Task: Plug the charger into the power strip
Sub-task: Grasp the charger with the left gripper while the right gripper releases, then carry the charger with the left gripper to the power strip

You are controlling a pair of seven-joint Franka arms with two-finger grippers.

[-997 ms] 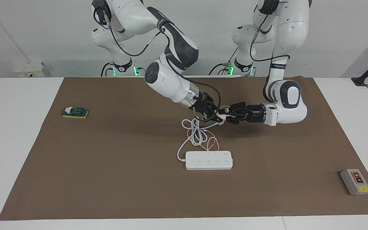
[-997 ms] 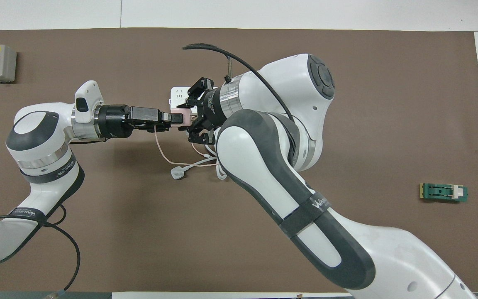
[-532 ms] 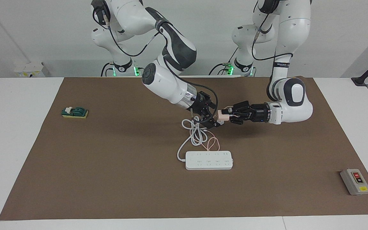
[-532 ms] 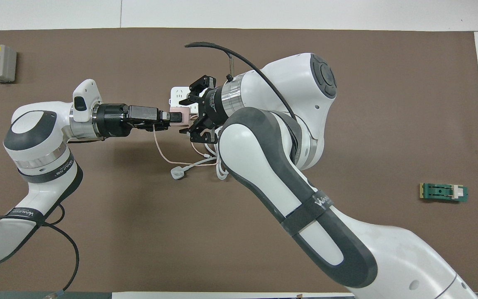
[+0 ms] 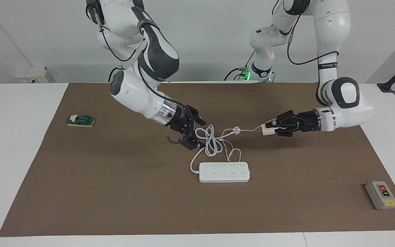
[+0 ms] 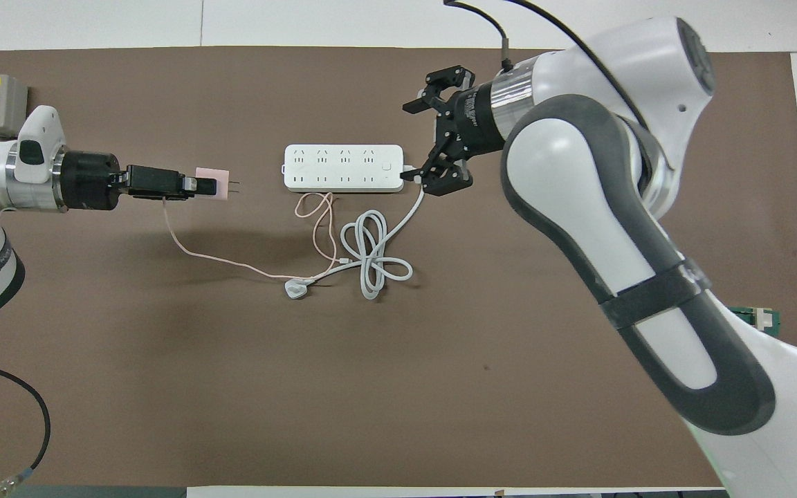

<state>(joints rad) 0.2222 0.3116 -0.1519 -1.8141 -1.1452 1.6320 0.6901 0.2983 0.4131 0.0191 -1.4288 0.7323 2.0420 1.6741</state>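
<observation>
My left gripper (image 5: 270, 128) is shut on the pale-pink charger (image 5: 266, 130) and holds it in the air over the mat, toward the left arm's end of the power strip (image 5: 224, 172). In the overhead view the charger (image 6: 212, 174) points its two prongs at the strip (image 6: 343, 167), well apart from it. Its thin pink cable (image 6: 194, 252) runs back to loops beside the strip. My right gripper (image 5: 195, 132) is open and empty, raised over the strip's cord end; it also shows in the overhead view (image 6: 427, 142).
The strip's thick white cord (image 6: 371, 257) lies coiled nearer to the robots than the strip, ending in a white plug (image 6: 295, 288). A grey button box (image 5: 381, 195) sits at the left arm's end. A green block (image 5: 80, 120) lies at the right arm's end.
The right gripper has let go of the charger and drawn back toward the right arm's end. The left gripper has carried the charger toward the left arm's end, stretching its cable.
</observation>
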